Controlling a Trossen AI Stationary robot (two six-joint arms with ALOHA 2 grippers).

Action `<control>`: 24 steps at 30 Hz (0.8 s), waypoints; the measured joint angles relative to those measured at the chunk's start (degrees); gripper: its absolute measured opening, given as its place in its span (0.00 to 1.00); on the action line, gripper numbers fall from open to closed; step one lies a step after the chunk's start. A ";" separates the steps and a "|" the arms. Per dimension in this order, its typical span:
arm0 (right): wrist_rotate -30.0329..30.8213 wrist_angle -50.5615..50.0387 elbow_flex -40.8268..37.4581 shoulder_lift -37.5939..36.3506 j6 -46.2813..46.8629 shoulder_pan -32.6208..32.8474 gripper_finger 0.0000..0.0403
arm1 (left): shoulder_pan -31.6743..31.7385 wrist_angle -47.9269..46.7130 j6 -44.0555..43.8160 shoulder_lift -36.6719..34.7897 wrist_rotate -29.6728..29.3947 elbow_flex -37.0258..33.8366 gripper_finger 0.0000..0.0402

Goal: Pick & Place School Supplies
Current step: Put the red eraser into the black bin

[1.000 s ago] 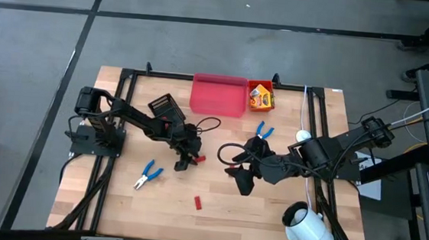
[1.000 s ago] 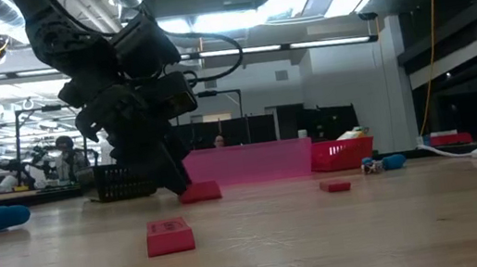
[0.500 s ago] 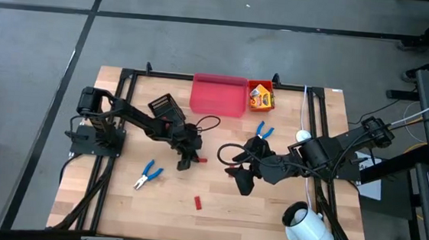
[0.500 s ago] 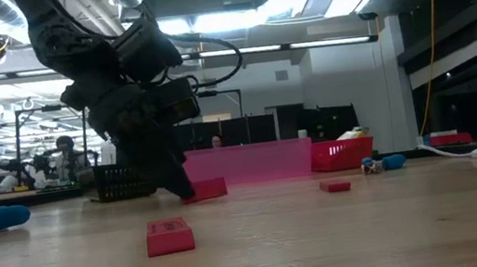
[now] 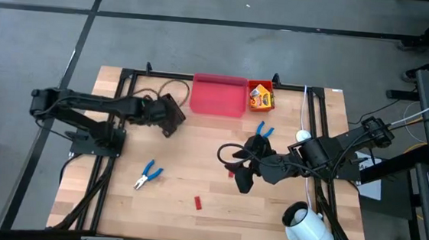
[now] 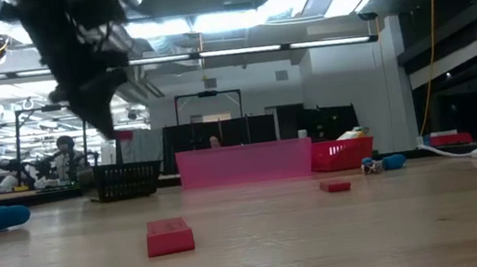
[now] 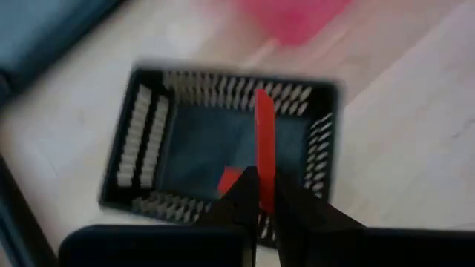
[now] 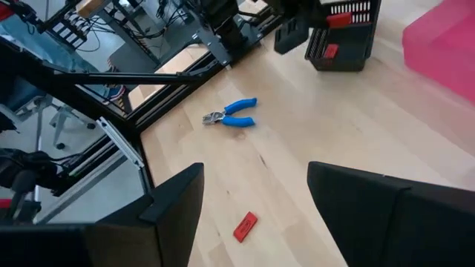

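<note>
My left gripper (image 7: pixel 261 194) hangs over the black mesh bin (image 5: pixel 166 108) at the far left and is shut on a small red piece (image 7: pixel 263 133). Another red piece (image 7: pixel 229 176) lies inside that bin. My right gripper (image 5: pixel 242 182) stands open high over the table's middle right, with nothing between its fingers. Two more red pieces (image 5: pixel 198 203) (image 6: pixel 335 186) lie flat on the wood. One blue-handled plier tool (image 5: pixel 147 174) lies near the left, the other (image 5: pixel 263 129) by the right arm. Yellow-and-green crayon boxes (image 5: pixel 260 99) sit in the orange bin. My left gripper pinches the red piece by one end (image 7: pixel 261 178) between its two fingertips. The rest of the piece sticks out past the fingertips, edge-on in the wrist view. The piece is lifted clear, above the black bin's open top.
A pink bin (image 5: pixel 219 95) and the orange bin (image 5: pixel 251 85) stand at the far edge. A large white cylinder (image 5: pixel 307 227) lies at the near right corner. Black frame rails (image 5: pixel 102 180) run along both table sides. People show in the room behind.
My left gripper has shut on the red piece that lay on the table's middle, lifted it clear, and swung up and toward the far left, over the black bin.
</note>
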 joint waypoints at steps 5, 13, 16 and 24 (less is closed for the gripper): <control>0.40 0.41 -0.01 -0.02 -1.98 -0.36 0.57 | 7.93 7.82 -0.76 0.04 7.31 -4.34 0.03; -0.54 2.49 -0.01 -0.56 -2.88 -0.36 0.57 | 16.29 15.22 5.78 0.23 20.01 -6.18 0.33; 0.10 2.57 -0.01 -0.72 -2.39 -0.36 0.58 | 17.40 15.03 5.63 0.09 19.97 -6.18 0.50; 0.65 2.57 -0.01 -0.74 -2.20 -0.36 0.59 | 11.69 39.43 16.99 -0.48 52.91 -6.10 0.60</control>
